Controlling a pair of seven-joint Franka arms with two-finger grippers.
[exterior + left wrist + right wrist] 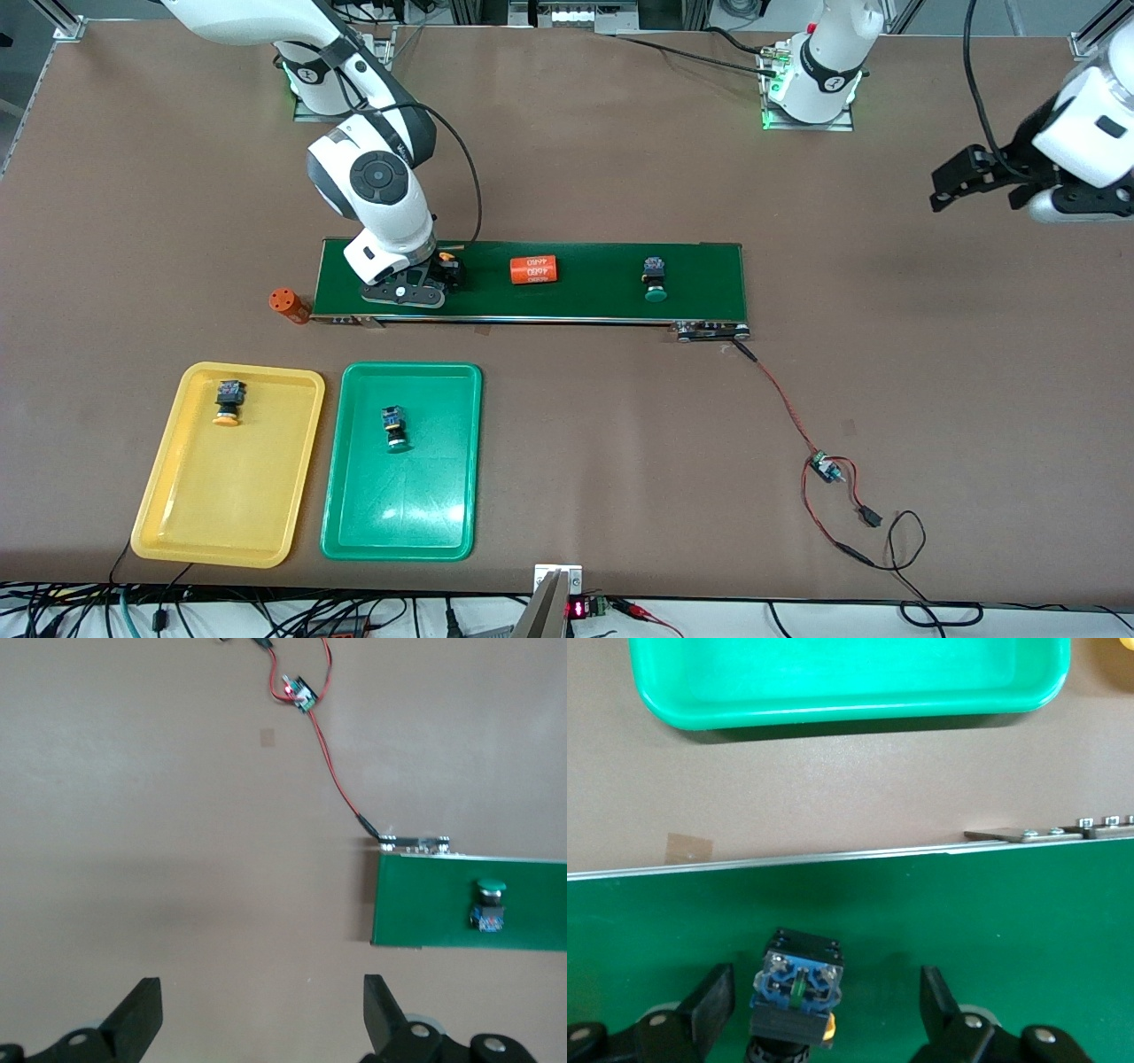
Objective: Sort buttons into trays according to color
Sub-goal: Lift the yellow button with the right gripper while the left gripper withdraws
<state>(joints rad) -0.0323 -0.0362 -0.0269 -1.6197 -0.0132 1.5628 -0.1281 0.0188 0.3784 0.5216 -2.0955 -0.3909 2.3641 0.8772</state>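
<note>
My right gripper [440, 276] is down on the conveyor belt at the right arm's end, open, its fingers on either side of a yellow-capped button [449, 266] without touching it. In the right wrist view the gripper [828, 1001] straddles that button [796, 983], which lies closer to one finger. A green-capped button [655, 279] sits on the belt toward the left arm's end. The yellow tray [221, 496] holds a yellow button [229, 403]. The green tray [399, 514] holds a green button [395, 430]. My left gripper [946, 188] waits open and empty over bare table.
The dark-green conveyor belt [585, 301] carries an orange "4680" cylinder [533, 269]. Another orange cylinder [288, 304] stands on the table just off the belt's end. A small circuit board [824, 467] with red wires lies near the belt's other end.
</note>
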